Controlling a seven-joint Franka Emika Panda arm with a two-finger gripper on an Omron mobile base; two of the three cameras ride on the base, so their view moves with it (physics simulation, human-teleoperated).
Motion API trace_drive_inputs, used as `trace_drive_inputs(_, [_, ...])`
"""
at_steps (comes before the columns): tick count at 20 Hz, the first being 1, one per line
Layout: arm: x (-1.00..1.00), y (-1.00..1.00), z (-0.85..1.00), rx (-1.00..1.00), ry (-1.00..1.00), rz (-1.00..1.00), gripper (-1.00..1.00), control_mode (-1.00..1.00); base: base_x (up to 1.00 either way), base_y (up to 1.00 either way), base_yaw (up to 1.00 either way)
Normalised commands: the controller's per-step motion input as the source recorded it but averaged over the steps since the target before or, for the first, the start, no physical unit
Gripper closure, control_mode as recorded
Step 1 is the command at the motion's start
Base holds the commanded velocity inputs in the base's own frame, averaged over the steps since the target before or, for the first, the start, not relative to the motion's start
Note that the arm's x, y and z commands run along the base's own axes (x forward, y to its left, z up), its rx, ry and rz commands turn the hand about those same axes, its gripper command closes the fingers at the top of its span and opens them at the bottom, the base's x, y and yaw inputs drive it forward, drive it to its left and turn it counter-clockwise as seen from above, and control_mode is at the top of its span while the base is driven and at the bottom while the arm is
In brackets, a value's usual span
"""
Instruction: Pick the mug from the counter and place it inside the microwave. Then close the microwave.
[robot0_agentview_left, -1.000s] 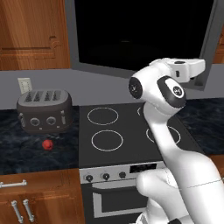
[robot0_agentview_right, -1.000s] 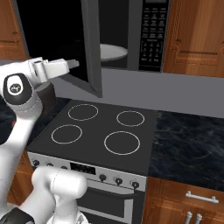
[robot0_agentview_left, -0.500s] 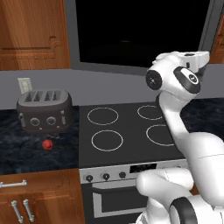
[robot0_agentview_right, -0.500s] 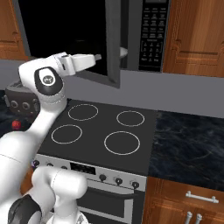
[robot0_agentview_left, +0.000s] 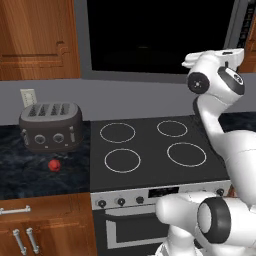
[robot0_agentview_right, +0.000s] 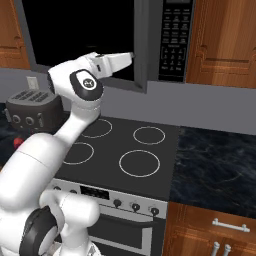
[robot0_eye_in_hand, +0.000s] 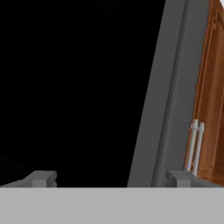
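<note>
I have the claw (robot0_agentview_right: 131, 56) spread wide and empty, pressed up at the microwave (robot0_agentview_right: 172, 40) door's right edge. I can't see the mug, so I judge it is behind that dark door. My worry: the door may not be fully latched, and pushing off-centre could let the claw skid onto the keypad (robot0_agentview_right: 174, 37). There is open room above the stove (robot0_agentview_left: 150, 150); the cupboard (robot0_agentview_right: 225, 40) crowds the right.

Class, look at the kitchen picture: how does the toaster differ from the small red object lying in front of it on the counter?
Size: the toaster is much larger than the small red object.
Shape: the toaster is a boxy block with four slots on top; the red object is round.
Colour: the toaster is dark grey, the object bright red.
Shared: both rest on the dark marbled counter, left of the stovetop.
</note>
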Motion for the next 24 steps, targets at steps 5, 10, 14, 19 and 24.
trace_drive_inputs(5, [0.27,-0.18,0.19,0.00,0.01,0.13,-1.00,-1.00,0.00,0.00,0.00])
trace_drive_inputs(10, [0.26,-0.10,0.09,0.00,0.04,0.12,-1.00,-1.00,0.00,0.00,0.00])
trace_drive_inputs(14, [0.34,-0.06,0.09,0.00,0.08,0.12,-1.00,-1.00,0.00,0.00,0.00])
trace_drive_inputs(19, [0.36,-0.01,0.07,0.00,0.14,0.13,-1.00,-1.00,0.00,0.00,0.00])
trace_drive_inputs(24, [0.37,0.00,0.12,0.00,0.17,0.11,-1.00,-1.00,0.00,0.00,0.00])
